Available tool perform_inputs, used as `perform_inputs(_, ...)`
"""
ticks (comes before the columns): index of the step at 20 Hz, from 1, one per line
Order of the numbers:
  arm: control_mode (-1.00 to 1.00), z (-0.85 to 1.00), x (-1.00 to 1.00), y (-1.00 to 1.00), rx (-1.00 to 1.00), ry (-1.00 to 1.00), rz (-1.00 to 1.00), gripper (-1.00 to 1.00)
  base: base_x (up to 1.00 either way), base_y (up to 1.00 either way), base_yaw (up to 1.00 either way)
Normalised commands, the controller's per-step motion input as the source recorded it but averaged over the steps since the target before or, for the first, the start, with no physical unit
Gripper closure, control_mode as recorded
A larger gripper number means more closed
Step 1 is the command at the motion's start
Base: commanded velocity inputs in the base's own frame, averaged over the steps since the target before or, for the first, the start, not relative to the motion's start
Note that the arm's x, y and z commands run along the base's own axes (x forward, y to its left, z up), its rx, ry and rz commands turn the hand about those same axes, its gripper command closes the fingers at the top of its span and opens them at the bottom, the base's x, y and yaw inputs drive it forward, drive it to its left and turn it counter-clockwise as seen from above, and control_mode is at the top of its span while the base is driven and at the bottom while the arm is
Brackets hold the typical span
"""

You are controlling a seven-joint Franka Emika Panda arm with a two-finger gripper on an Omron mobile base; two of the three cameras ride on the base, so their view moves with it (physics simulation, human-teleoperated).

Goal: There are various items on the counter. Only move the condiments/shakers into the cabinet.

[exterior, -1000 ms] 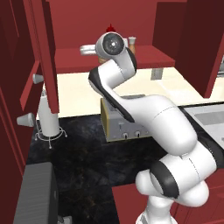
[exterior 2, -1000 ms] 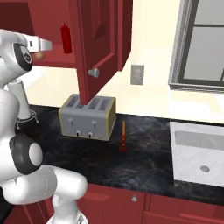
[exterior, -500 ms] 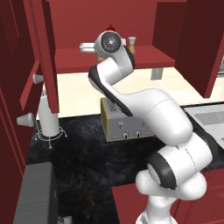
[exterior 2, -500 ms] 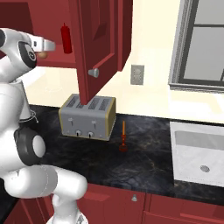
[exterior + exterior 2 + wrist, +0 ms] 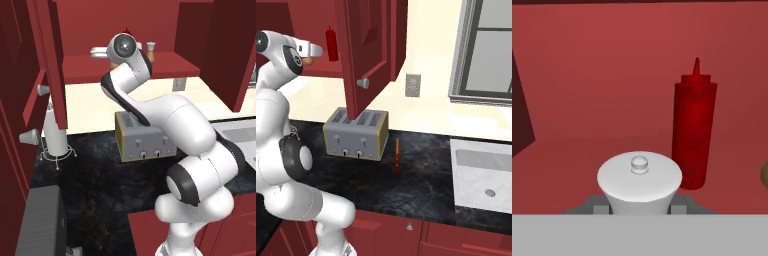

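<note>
One unlabelled red bottle (image 5: 694, 131) stands behind the pincer-held shaker (image 5: 639, 181).

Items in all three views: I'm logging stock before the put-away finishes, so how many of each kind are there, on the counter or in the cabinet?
Red squeeze bottle: 1
Tan shaker: 2
Grey four-slot toaster: 1
Orange-red utensil: 1
Total: 5

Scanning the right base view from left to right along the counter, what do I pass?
Grey four-slot toaster with tan edges → thin orange-red stick-like utensil → white sink basin.
</note>
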Motion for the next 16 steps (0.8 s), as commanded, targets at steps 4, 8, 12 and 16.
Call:
perform_inputs(4, -1.00, -0.08, 0.14, 0.00, 0.00, 0.00, 0.00, 1.00, 0.00, 0.00, 0.00)
perform_inputs(8, -1.00, -0.06, 0.13, 0.00, 0.00, 0.00, 0.00, 1.00, 0.00, 0.00, 0.00)
perform_inputs(12, -1.00, -0.06, 0.15, 0.00, 0.00, 0.00, 0.00, 1.00, 0.00, 0.00, 0.00)
perform_inputs(16, -1.00, -0.01, 0.16, 0.00, 0.00, 0.00, 0.00, 1.00, 0.00, 0.00, 0.00)
